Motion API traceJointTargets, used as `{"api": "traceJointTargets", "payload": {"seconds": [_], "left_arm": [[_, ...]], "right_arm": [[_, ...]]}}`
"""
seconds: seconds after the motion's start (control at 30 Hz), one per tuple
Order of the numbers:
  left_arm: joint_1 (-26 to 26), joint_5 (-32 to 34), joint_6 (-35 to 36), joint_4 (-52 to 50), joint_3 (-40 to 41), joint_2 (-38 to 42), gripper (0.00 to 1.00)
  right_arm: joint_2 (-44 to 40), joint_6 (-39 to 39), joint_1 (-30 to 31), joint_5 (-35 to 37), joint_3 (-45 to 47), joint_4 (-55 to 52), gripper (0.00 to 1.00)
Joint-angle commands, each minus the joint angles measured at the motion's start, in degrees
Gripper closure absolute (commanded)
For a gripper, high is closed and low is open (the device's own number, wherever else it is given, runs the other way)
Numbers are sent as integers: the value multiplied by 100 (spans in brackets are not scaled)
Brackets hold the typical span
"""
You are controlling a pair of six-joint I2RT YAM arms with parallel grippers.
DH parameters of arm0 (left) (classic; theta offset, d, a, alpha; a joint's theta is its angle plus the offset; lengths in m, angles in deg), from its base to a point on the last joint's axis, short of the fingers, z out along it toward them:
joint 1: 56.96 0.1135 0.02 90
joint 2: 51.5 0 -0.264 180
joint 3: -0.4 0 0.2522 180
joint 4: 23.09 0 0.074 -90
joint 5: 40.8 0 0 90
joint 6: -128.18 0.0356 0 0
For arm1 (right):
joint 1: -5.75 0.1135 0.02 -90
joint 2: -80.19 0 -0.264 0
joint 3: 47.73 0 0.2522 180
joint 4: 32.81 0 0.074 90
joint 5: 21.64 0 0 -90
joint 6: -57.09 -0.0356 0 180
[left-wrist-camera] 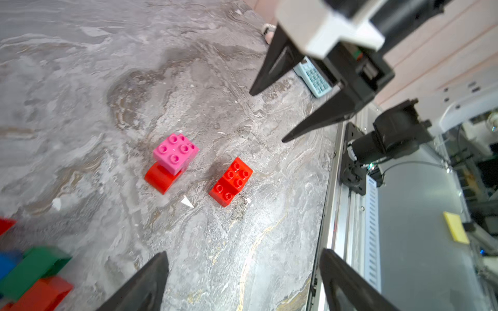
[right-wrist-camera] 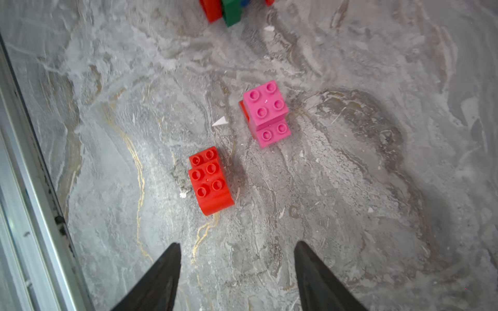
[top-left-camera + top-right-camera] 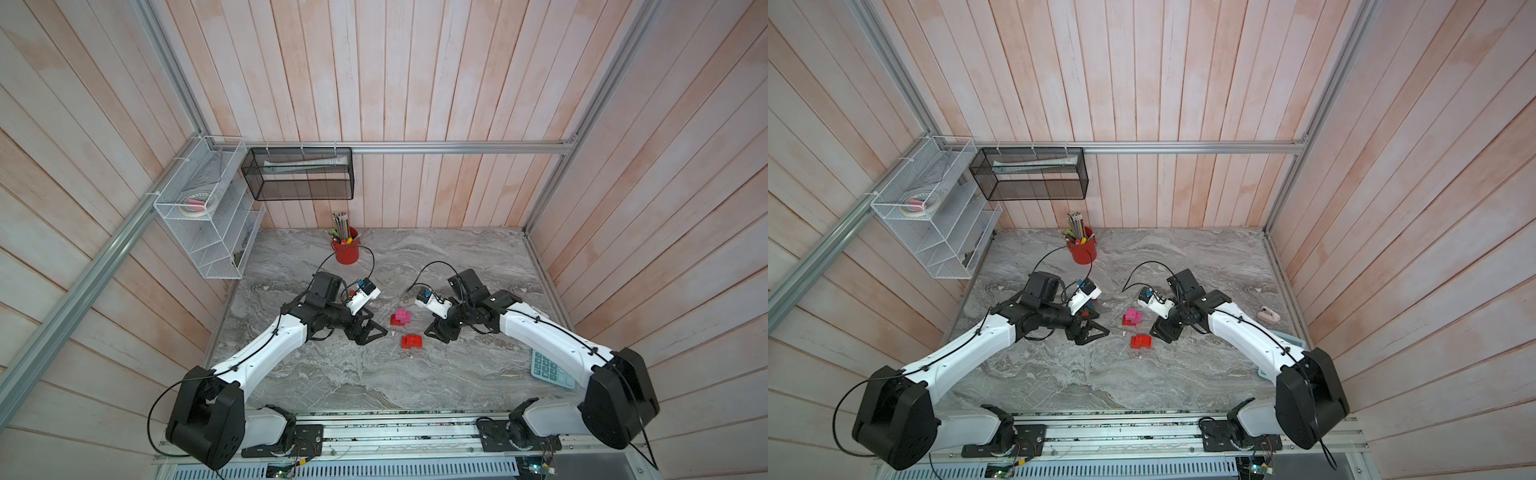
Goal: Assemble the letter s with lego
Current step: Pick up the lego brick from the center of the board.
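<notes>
Both of mine are empty right now. My left gripper [image 1: 244,253] has its jaws spread wide with nothing between them, hanging over bare table [image 3: 457,266]. My right gripper [image 2: 237,243] is parted too and holding nothing.

The lego sits in three spots. Between the two grippers is the pink stack [image 3: 402,316]. It's one pink brick stepped on top of another, with two of the lower one's studs showing and a red brick [image 1: 159,177] tucked under one side. Near it, on the side closer to my bases, is the red stack [image 3: 411,340]. That's a rounded red brick on another red one, offset so two lower studs stick out. The stacks are close but not touching, and a little white scrap [image 2: 221,121] lies between them. Neither gripper touches either stack.

The rest is a pile [image 1: 32,269] of green, blue and red bricks bunched up by my left gripper. It's mostly hidden under my left wrist in both top views and blurry in the wrist cams, so I can't tell how they're joined.

The pencil cup [image 3: 346,251] is at the back by the wall, and the calculator [image 3: 550,370] is beside my right arm.
</notes>
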Motion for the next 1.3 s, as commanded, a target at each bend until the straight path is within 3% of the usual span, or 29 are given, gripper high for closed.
{"api": "traceJointTargets", "payload": {"seconds": [0.0, 0.17, 0.43, 0.73, 0.97, 1.13, 1.27], "left_arm": [[-353, 287, 909, 386, -122, -250, 11], [-976, 814, 1615, 489, -269, -795, 19], [-1628, 1876, 2373, 760, -495, -1603, 21], [-1864, 2477, 2696, 1062, -754, -2300, 30], [-1890, 2445, 2790, 1033, -878, -2619, 32], [-1892, 2573, 2803, 1012, -979, -2779, 37], [-1892, 2574, 2802, 943, -1062, -2893, 47]], "right_arm": [[-550, -1141, -278, -401, 533, 1121, 30], [-1177, -2107, -889, -857, 1225, 1924, 29], [-1632, -2737, -1434, -1329, 1872, 2384, 29], [-1835, -3031, -1491, -1420, 2261, 2659, 28], [-1843, -3081, -1531, -1528, 2361, 2742, 29], [-1829, -3179, -1563, -1597, 2463, 2902, 28], [-1798, -3217, -1585, -1619, 2488, 2962, 28]]}}
